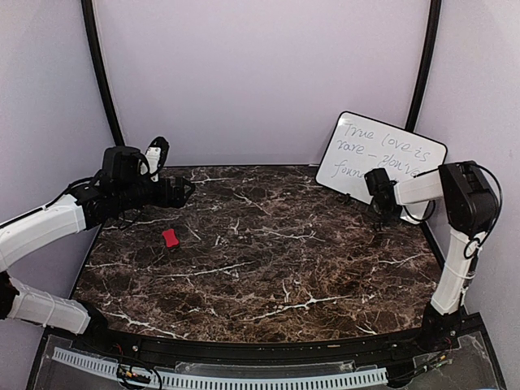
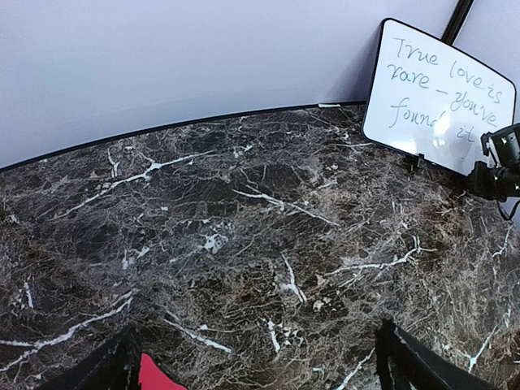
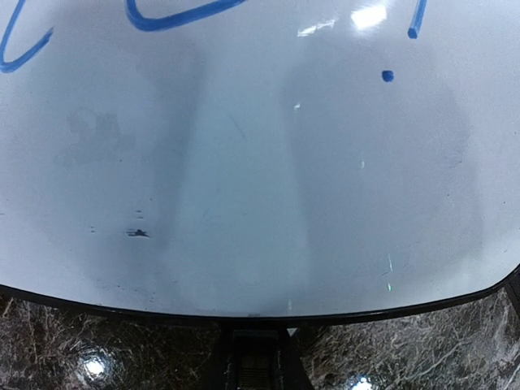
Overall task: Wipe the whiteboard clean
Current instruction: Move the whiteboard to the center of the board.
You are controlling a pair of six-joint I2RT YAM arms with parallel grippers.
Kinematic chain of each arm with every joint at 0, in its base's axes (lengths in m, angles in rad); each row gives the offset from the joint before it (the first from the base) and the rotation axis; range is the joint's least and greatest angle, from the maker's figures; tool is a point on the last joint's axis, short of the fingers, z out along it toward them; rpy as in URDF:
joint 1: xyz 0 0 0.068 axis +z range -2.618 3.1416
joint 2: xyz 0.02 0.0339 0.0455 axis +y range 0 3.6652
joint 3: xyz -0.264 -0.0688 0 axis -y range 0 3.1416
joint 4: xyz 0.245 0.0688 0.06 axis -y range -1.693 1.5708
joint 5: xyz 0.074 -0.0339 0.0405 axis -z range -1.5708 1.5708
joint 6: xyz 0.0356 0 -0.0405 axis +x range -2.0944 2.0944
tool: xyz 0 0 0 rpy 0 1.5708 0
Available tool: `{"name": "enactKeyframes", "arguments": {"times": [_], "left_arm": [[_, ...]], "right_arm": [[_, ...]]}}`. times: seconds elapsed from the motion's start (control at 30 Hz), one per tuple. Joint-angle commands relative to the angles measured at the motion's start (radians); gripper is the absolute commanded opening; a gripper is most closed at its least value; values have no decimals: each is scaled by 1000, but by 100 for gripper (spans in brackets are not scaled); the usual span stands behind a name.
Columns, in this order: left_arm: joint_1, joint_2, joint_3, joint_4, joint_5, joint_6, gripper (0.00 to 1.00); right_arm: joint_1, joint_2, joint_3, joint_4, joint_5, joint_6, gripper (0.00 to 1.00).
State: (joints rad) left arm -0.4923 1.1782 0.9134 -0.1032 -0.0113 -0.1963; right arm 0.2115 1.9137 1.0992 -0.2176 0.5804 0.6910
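Right gripper: in its wrist view the fingers show as one dark block at bottom centre, drawn together, right at the lower black rim of the whiteboard. Cannot tell whether they pinch the rim or a foot, or only touch it. From overhead the gripper sits in front of the board's lower right part, with the arm reaching in from the right.

Left gripper: jaws spread wide, nothing between them, raised above the left side of the table. A small red eraser block lies on the marble below it, just beside the left finger in the wrist view.

Whiteboard position: far right corner of the dark marble table, upright and tilted, close to the back wall. Blue handwriting covers its face, "True love is rare" legible. The lower area near the right gripper carries faint smudges and one blue dot.
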Motion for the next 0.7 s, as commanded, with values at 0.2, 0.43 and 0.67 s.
{"name": "enactKeyframes", "arguments": {"times": [0.2,0.43,0.67], "left_arm": [[-3,3,-5,17,9,-13,99],[-3,4,-4,14,8,-16,99],[-3,-2,-1,9,1,-10,99]], "right_arm": [[150,-111,-112,1,67,46,0],[272,-137,-136,-57,119,135,0],[400,-176,-181,-70,122,244,0]]}}
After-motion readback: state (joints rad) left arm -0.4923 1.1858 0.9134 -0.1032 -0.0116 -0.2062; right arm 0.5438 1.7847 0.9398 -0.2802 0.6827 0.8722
